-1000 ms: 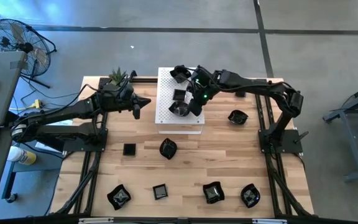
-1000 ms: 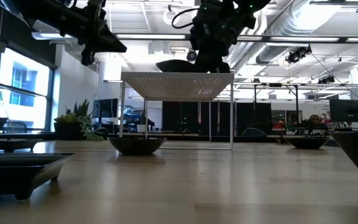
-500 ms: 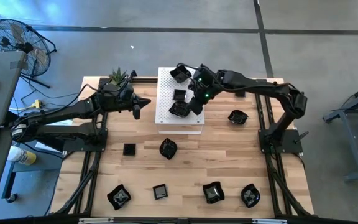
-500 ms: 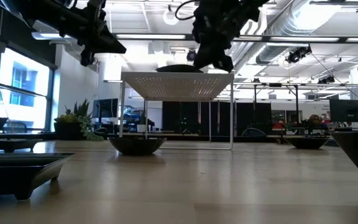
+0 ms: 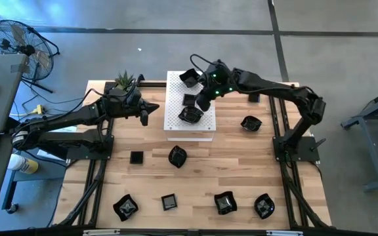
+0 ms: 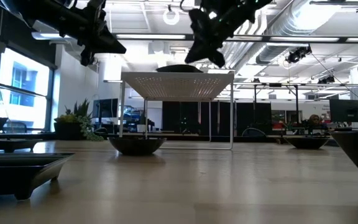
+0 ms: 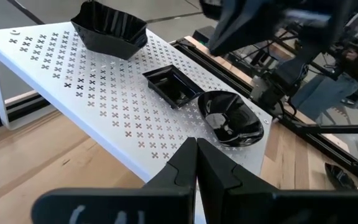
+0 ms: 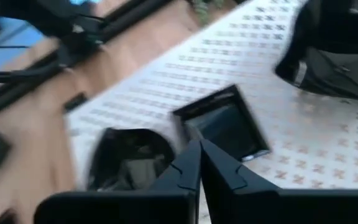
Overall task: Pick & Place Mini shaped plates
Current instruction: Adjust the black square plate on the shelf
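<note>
1. Plates along the near edge of the table (image 5: 241,154): four mini shaped plates in a row, a wavy one at near left (image 5: 125,207), a small square one (image 5: 169,202), a squarish one (image 5: 225,202), a petal-like one at near right (image 5: 264,206).
2. Next row farther in: a small square plate (image 5: 136,157) on the left, a rounded wavy plate (image 5: 177,156) just in front of the white perforated board (image 5: 174,108).
3. Two more plates sit on the wood right of the board, clear of it.
4. Board stands on legs at mid-table. Three plates on it: a round wavy one (image 7: 231,118) at its near edge, a small square one (image 7: 171,86) in the middle, a larger wavy one (image 7: 109,28) at the far edge. The first two touch or nearly touch; the far one is apart.
5. My right gripper (image 5: 203,103) is above the board, over the square plate, fingers pressed together, nothing between them, touching no plate.
6. My left gripper (image 5: 146,115) hangs left of the board, above the table, fingers pressed together, empty.
7. Small green spiky plant (image 5: 124,81) at the far left corner, behind my left arm.
</note>
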### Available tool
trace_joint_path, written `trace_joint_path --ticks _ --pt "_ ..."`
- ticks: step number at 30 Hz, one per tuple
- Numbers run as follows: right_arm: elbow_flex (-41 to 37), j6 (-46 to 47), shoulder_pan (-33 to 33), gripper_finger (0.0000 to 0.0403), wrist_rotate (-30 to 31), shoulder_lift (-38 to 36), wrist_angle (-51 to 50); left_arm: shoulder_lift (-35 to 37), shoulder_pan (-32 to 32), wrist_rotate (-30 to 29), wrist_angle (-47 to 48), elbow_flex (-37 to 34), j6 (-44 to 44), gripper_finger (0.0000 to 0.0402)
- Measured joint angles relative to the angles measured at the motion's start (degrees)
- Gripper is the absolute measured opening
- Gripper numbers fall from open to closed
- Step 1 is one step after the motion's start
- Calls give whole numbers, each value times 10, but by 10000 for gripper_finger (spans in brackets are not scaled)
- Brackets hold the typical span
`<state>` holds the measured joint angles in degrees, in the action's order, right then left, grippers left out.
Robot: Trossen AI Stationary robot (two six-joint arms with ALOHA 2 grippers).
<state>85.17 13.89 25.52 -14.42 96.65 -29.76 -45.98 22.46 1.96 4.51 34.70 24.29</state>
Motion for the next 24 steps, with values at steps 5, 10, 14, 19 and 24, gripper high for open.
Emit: trace_joint_path --ticks 5,10,14,19,24 --pt "0 -25 11 10 32 17 -14 0 0 0 0 0 11 2" --pt "-1 -44 27 3 43 15 -33 0 0 2 0 0 15 2" --pt "0 -63 36 2 38 30 -36 0 0 1 0 0 15 2" --pt "0 -64 38 4 7 51 -29 0 0 0 0 0 15 2" --pt "-1 -62 38 2 7 59 -23 0 0 0 0 0 15 2"
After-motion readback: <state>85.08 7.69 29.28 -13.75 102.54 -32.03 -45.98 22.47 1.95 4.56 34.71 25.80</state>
